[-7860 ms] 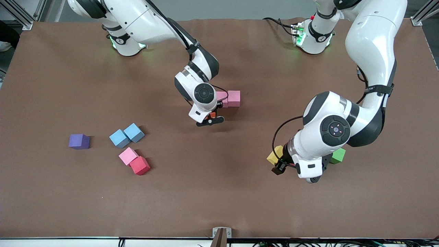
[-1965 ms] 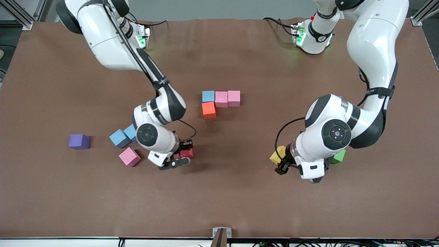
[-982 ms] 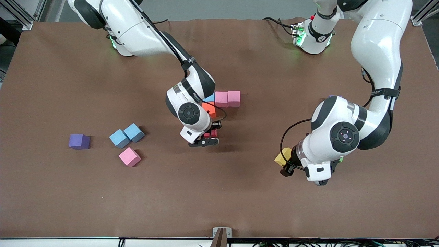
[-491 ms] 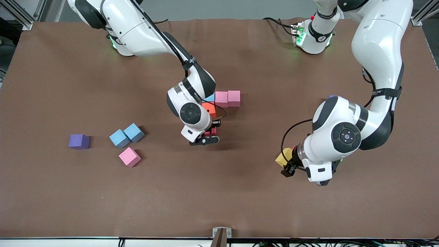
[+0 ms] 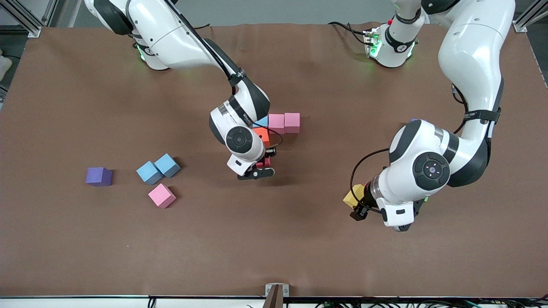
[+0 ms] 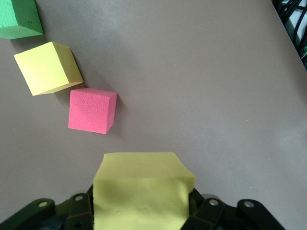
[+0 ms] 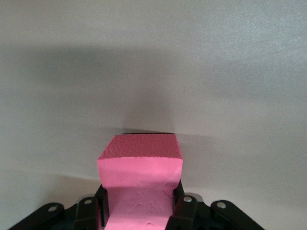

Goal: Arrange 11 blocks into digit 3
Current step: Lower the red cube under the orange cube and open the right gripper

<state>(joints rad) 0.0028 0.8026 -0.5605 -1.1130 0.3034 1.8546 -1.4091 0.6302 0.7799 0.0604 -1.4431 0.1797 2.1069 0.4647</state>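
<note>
You're mid-placement: the right gripper (image 5: 262,167) is clamped on a red block (image 7: 140,172), low over the spot just nearer the front camera than the orange block (image 5: 261,135), which I read as the third cube of the digit's column. The start of the digit 3 (image 5: 277,126) sits mid-table: light blue block (image 5: 261,122) largely hidden by the wrist, two pink blocks (image 5: 284,122) touching in a row, orange under the blue. Next you need to set the red flush against orange, square to it, then open and lift straight up. The left gripper (image 6: 141,211) holds a yellow block (image 6: 142,191) in closed fingers, hovering near the left arm's end over a second yellow block (image 6: 48,67), a red one (image 6: 92,109) and the green block (image 6: 18,17); it's waiting. Plenty of bare table (image 5: 299,239) nearer the camera for the rest of the column. Loose stock toward the right arm's end: two light blue cubes (image 5: 157,168), a pink cube (image 5: 162,195) and a purple cube (image 5: 98,176), well apart from the build.
</note>
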